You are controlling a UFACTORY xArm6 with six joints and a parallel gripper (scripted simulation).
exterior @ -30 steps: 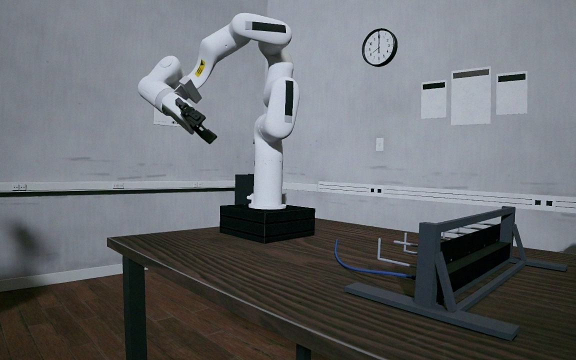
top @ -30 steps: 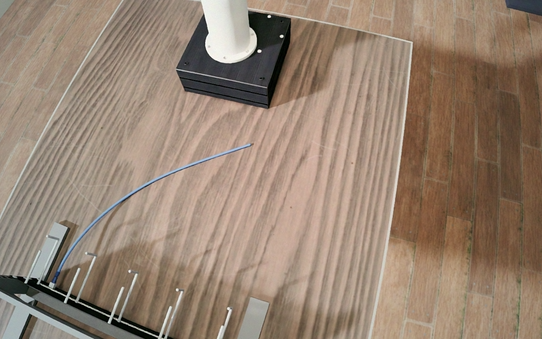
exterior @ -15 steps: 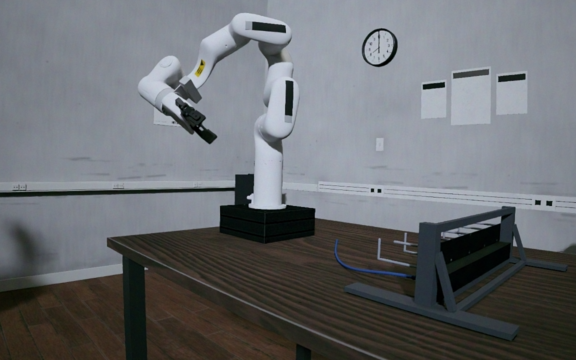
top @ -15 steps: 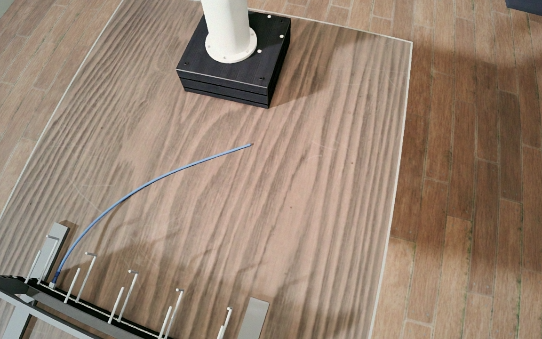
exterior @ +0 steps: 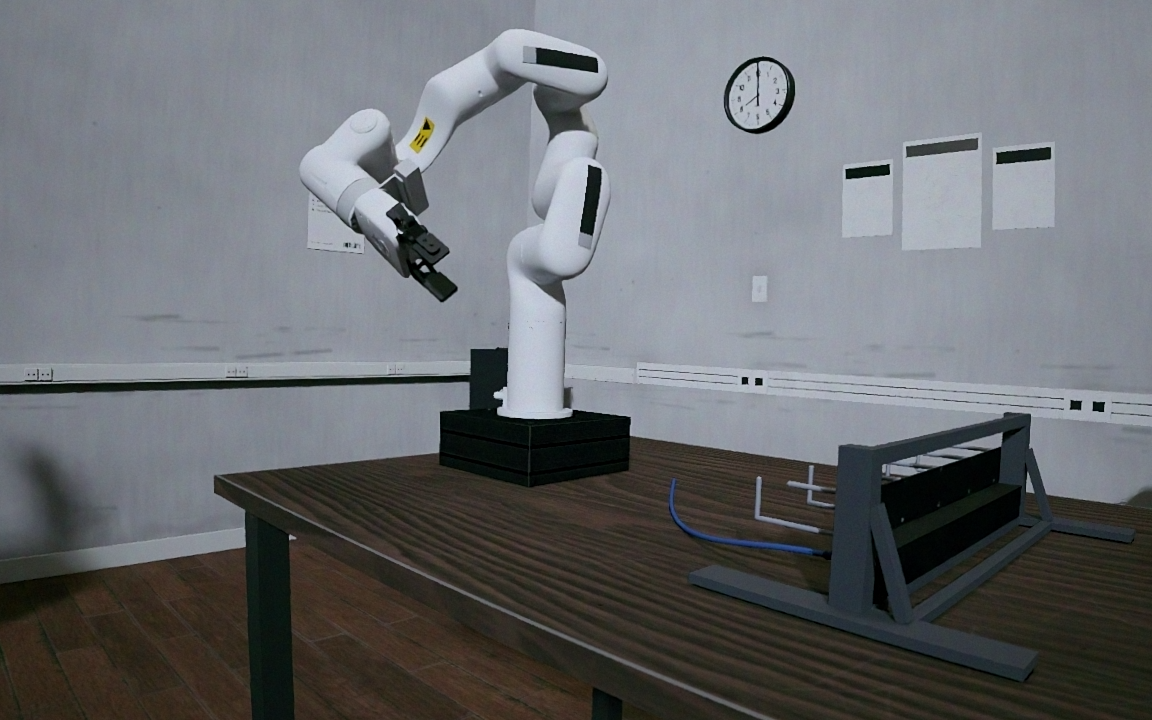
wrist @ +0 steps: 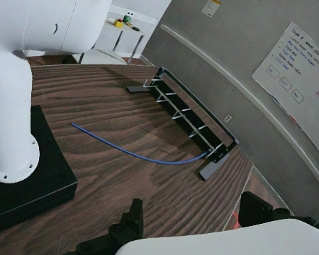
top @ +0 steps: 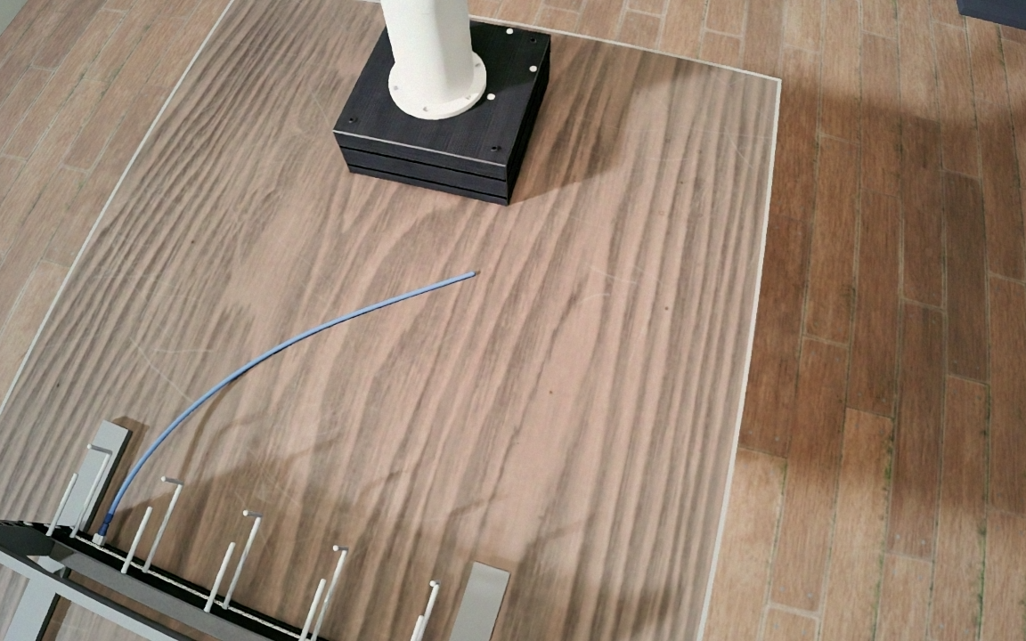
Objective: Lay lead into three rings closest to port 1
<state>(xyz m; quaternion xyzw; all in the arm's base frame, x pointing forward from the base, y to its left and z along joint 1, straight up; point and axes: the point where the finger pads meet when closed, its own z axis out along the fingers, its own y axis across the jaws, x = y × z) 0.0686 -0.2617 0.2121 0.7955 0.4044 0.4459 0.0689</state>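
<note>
Overhead, gripper (exterior: 430, 261) spread wide and empty, well apart from blue lead (exterior: 735, 540) curving across table (exterior: 490, 555) below

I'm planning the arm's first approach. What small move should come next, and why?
Probably bring the open claw down toward the free end of the blue lead. The claw is empty and high above the table, while the lead lies flat in a curve from the rack, with none of it in the steel rings.
</note>
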